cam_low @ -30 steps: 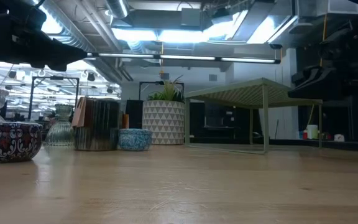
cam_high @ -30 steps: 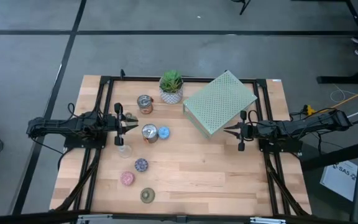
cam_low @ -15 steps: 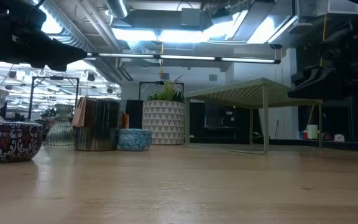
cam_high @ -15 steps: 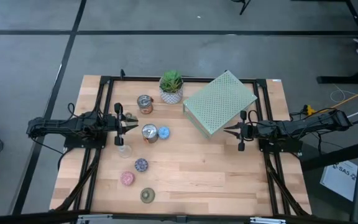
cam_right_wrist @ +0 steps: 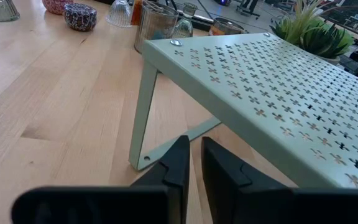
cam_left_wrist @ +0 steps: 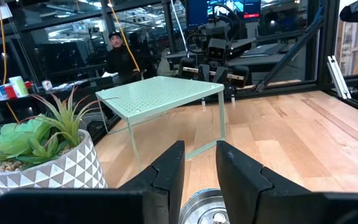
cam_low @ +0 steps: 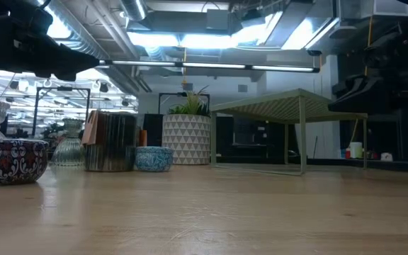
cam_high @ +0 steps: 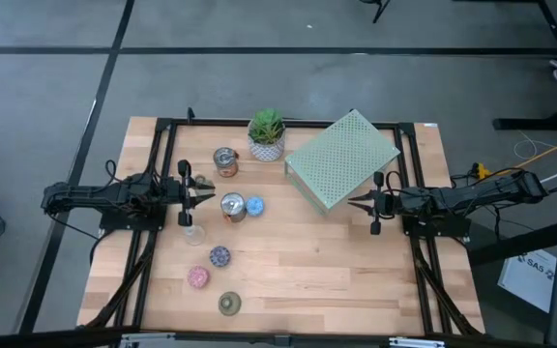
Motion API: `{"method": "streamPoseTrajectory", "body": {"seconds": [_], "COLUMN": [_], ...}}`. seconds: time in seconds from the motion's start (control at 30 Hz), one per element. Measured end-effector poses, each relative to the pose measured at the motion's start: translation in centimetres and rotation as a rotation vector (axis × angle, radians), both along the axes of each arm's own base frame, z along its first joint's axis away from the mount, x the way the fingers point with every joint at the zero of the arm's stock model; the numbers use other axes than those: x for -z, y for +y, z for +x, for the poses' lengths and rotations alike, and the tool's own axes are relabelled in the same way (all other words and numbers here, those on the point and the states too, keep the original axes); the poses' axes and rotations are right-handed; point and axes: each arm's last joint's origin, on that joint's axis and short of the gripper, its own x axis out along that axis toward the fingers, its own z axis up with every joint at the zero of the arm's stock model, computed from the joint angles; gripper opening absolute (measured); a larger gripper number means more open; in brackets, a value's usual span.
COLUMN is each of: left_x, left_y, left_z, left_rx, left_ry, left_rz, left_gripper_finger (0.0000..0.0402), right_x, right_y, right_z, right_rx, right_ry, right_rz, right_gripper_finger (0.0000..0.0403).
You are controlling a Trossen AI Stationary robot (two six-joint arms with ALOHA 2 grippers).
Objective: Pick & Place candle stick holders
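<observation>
Several candle stick holders stand on the table's left half. Two are shiny silver-copper (cam_high: pixel 225 161) (cam_high: pixel 232 206), one blue (cam_high: pixel 254 206), one clear glass (cam_high: pixel 194 234), one purple mosaic (cam_high: pixel 219 256), one pink (cam_high: pixel 198 277) and one olive-gold (cam_high: pixel 229 304). Each rests on its base. My left gripper (cam_high: pixel 204 194) hovers level just left of the nearer silver holder (cam_left_wrist: pixel 207 211), a little open, with nothing between its fingers (cam_left_wrist: pixel 199 171). My right gripper (cam_high: pixel 353 202) is shut and empty, pointing at the near leg of the pale green slab (cam_right_wrist: pixel 146 112).
A green plant in a white patterned pot (cam_high: pixel 267 135) stands at the far middle. The pale green perforated slab (cam_high: pixel 343 159) stands on its legs at the far right. Bare wood lies across the middle and near right of the table (cam_high: pixel 337 275). A black frame edges the table (cam_high: pixel 162 126).
</observation>
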Motion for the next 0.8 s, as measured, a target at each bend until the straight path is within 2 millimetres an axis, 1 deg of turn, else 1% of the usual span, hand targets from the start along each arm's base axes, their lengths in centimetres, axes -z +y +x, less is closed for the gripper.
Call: {"method": "streamPoseTrajectory", "body": {"seconds": [0.37, 0.5, 0.63, 0.8], "left_x": [0.0, 0.0, 0.0, 0.0], "left_y": [0.0, 0.0, 0.0, 0.0], "left_z": [0.0, 0.0, 0.0, 0.0], "left_rx": [0.0, 0.0, 0.0, 0.0], "left_ry": [0.0, -0.001, 0.0, 0.0], "left_rz": [0.0, 0.0, 0.0, 0.0], "left_gripper_finger": [0.0086, 0.0086, 0.0086, 0.0086], "right_x": [-0.2, -1.9, -3.8, -4.7], "right_y": [0.0, 0.1, 0.2, 0.9], "right_z": [0.0, 0.4, 1.0, 1.2], "right_rx": [0.001, 0.001, -0.004, -0.052], "right_ry": [0.013, 0.052, 0.053, 0.04], "right_rz": [-0.003, -0.01, -0.01, -0.009], "right_gripper_finger": [0.0044, 0.0044, 0.0043, 0.0043]}}
